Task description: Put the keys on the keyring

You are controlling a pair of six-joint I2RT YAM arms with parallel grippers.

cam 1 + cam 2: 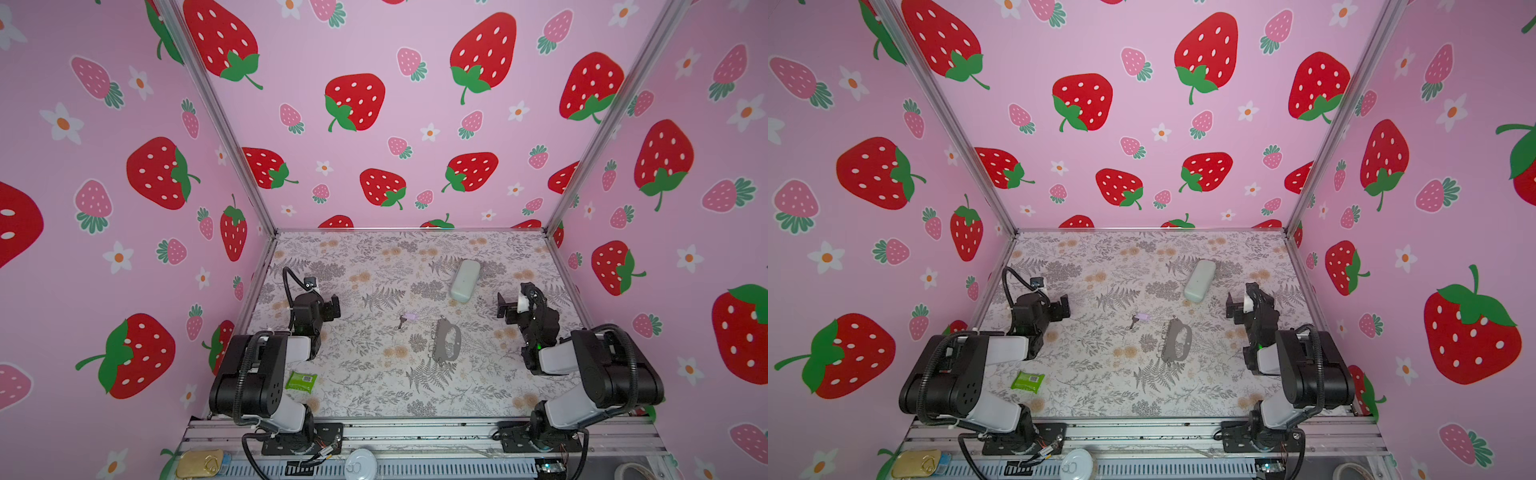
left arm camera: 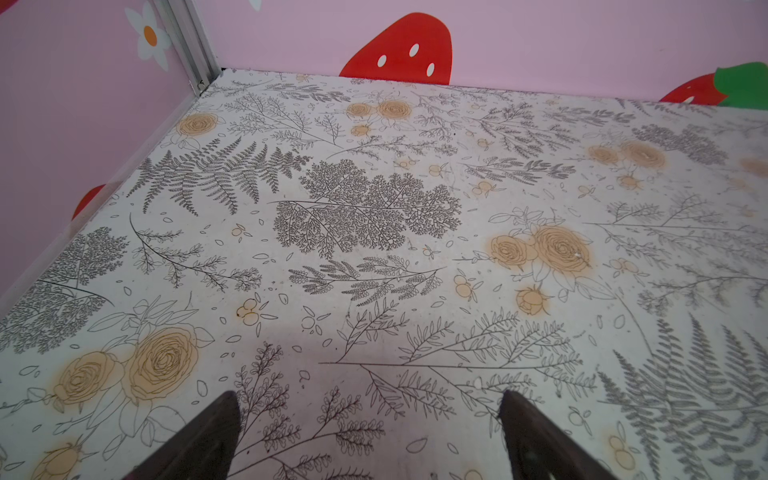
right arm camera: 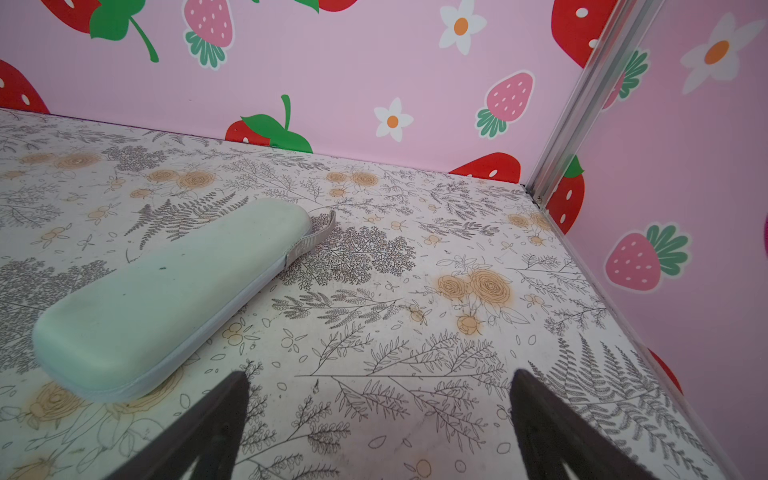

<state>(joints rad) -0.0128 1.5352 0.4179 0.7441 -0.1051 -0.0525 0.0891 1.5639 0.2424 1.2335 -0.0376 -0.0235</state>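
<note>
The keys, a tiny lilac-headed set with a dark metal part, lie mid-table in both top views. Just right of them and nearer the front lies the keyring, a flat taupe-grey loop with small metal rings along its left edge. My left gripper hovers open at the left, well clear of the keys, with only bare table between its fingers. At the right, my right gripper is open and empty too. Neither wrist view shows the keys or the keyring.
A pale grey-green oblong case lies at the back, close to the right gripper. A green packet sits front left beside the left arm. Pink strawberry walls close in three sides.
</note>
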